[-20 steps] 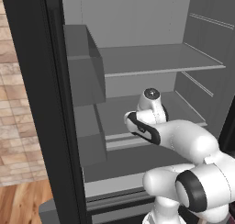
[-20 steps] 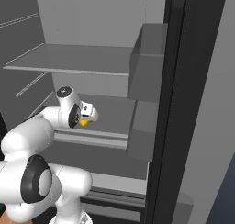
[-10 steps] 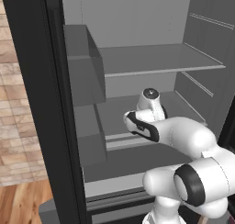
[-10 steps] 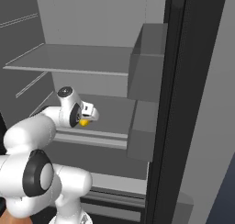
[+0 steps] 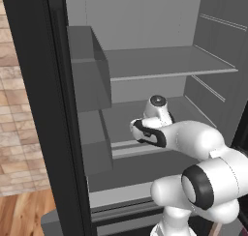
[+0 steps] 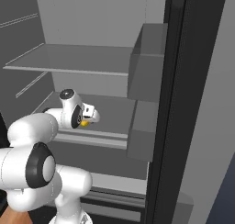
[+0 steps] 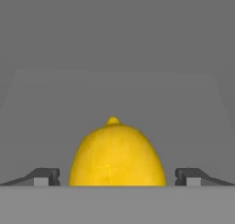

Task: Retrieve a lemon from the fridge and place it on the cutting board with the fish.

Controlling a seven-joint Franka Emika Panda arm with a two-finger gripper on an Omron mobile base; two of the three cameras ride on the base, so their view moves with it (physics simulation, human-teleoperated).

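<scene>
End effector [image 7: 117, 177] spread wide and holding nothing, we reach into the open fridge [image 5: 145, 66] with the lemon [image 7: 117, 154] sitting squarely between our two fingertips [image 7: 43, 176], a clear gap showing on either side of it.

The lemon rests on the fridge's middle shelf [image 5: 145, 109], below the upper shelf and toward the front. In the right base view it shows as a sliver of yellow [image 6: 84, 123] tucked just under the end effector [image 6: 90, 116].

What could go wrong, in our judgement: the fruit is round and smooth, so closing before the fingertips are past its widest part could squeeze it out forward and send it rolling toward the back of the fridge. Pushing further in could nudge it away first. Dropping lower risks the fingertips scraping the shelf.

The hand view gives us what the base views cannot: how well the lemon is centred between the fingertips, and its pointed tip standing upward in that view. The left base view hides the lemon behind the wrist [image 5: 155, 119] but shows the arm's reach over the shelf. The right base view alone places the fruit on the shelf.
</scene>
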